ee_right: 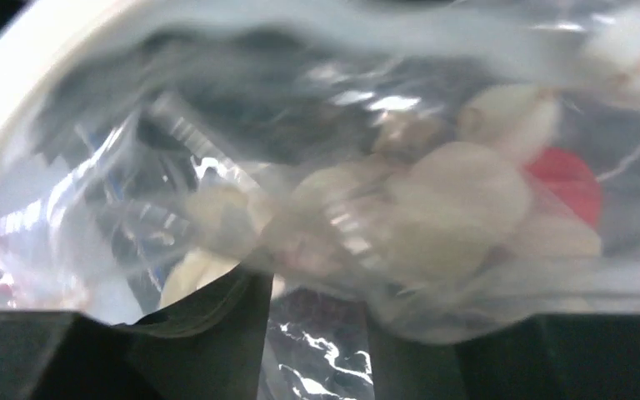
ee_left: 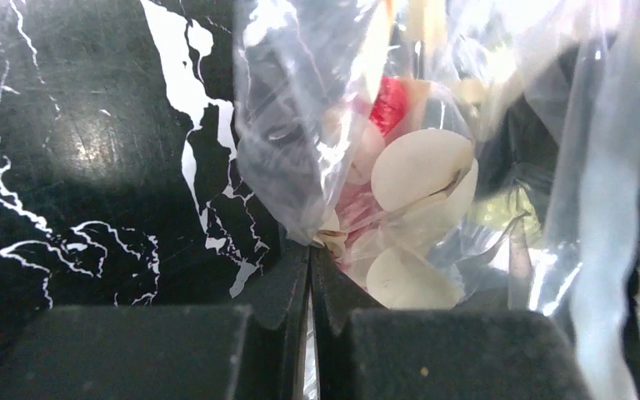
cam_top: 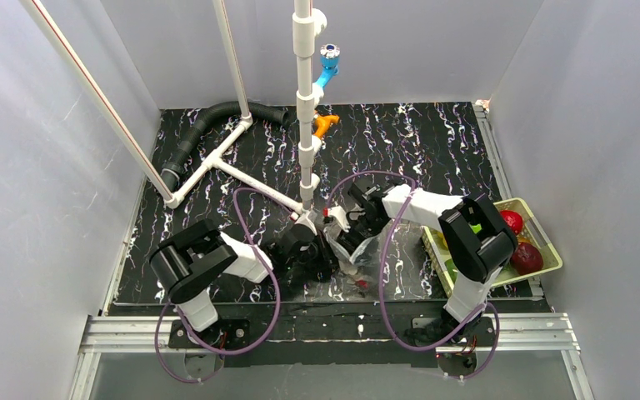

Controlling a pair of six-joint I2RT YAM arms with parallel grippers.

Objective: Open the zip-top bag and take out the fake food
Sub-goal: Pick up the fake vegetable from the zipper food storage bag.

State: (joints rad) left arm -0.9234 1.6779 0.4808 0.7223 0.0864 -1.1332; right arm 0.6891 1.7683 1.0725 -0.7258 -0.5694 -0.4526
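Note:
The zip-top bag (cam_top: 365, 248), clear with whitish dots, lies at the near middle of the table. My left gripper (cam_top: 307, 250) is shut on a fold of the bag's plastic (ee_left: 300, 167), its jaws pressed together in the left wrist view (ee_left: 310, 247). A red piece of fake food (ee_left: 390, 104) shows inside the bag. My right gripper (cam_top: 352, 235) is open; the bag (ee_right: 433, 208) drapes over its fingertips and hides them. The red piece (ee_right: 562, 179) shows through the plastic. Two dark red fake fruits (cam_top: 512, 221) (cam_top: 527, 257) lie in the basket.
A pale yellow-green mesh basket (cam_top: 550, 242) sits at the right edge of the table, by the right arm. White pipes (cam_top: 233, 171), an upright white pipe (cam_top: 304, 100), a black hose (cam_top: 204, 125), and orange (cam_top: 325, 125) and blue (cam_top: 327, 62) fittings stand behind.

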